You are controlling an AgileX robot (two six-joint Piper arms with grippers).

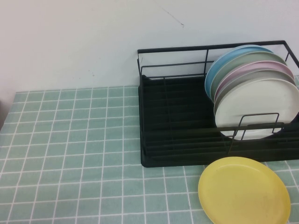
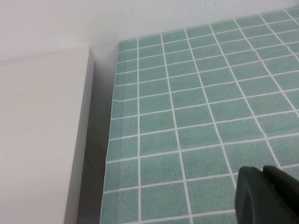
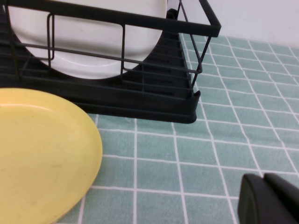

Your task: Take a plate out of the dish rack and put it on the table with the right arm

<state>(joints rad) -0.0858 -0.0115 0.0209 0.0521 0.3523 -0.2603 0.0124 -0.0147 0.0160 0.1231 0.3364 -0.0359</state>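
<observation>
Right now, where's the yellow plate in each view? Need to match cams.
High view: yellow plate lies flat on the table, lower right, just in front of the dish rack.
Left wrist view: not in it; only tiles and the left gripper.
Right wrist view: at the left edge, in front of the rack; right gripper nearby, shut.
Shared landmark: the rack's front with the cream plate.
</observation>
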